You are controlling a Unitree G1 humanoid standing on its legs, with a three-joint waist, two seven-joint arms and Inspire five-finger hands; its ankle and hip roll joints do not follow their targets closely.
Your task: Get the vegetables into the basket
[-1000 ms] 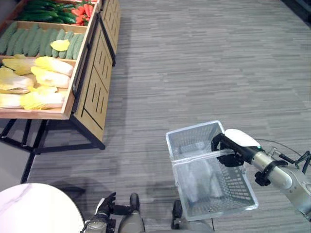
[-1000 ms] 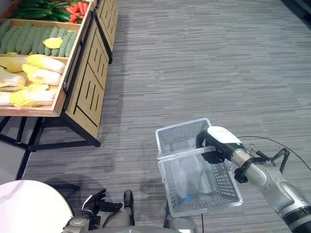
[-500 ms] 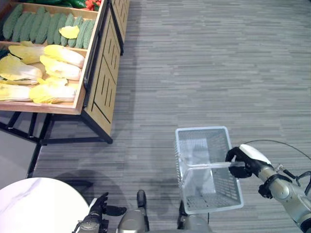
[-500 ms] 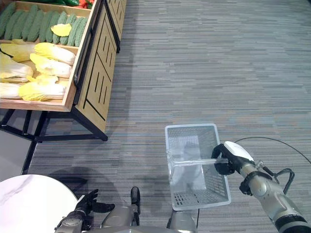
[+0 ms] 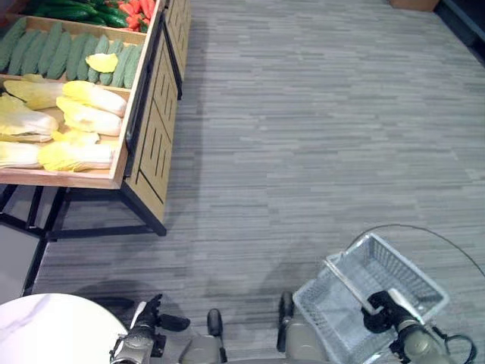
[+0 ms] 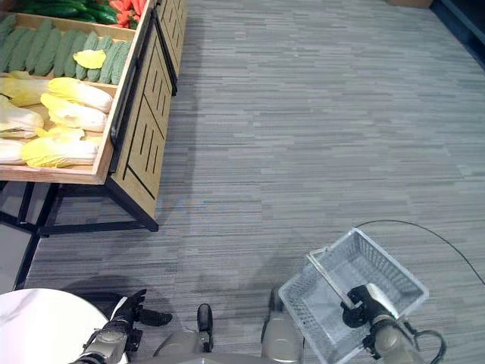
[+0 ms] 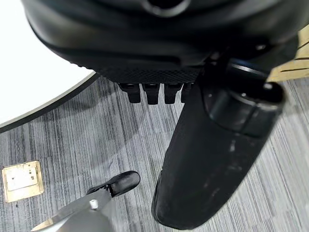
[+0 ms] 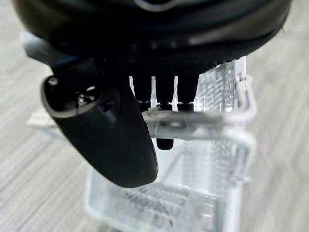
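Note:
A clear plastic basket (image 5: 424,282) hangs tilted low at my right side, and its inside looks empty. My right hand (image 5: 381,317) is shut on the basket handle (image 8: 193,118), with the fingers curled over the bar. The vegetables lie on a wooden stand (image 5: 148,144) at the far left: pale yellow cabbages (image 5: 87,117), green cucumbers (image 5: 68,57), red carrots (image 5: 138,7). My left hand (image 5: 144,334) hangs low at the left with relaxed fingers and holds nothing.
A round white table (image 5: 53,337) stands by my left hand. The stand rests on a black metal frame (image 5: 91,227). Grey carpet (image 5: 318,136) stretches between the stand and the basket. A brass floor plate (image 7: 21,179) sits near the table.
The right hand has carried the basket down and back toward my right side, and the basket now tilts. The view has shifted a little. The left hand has stayed low.

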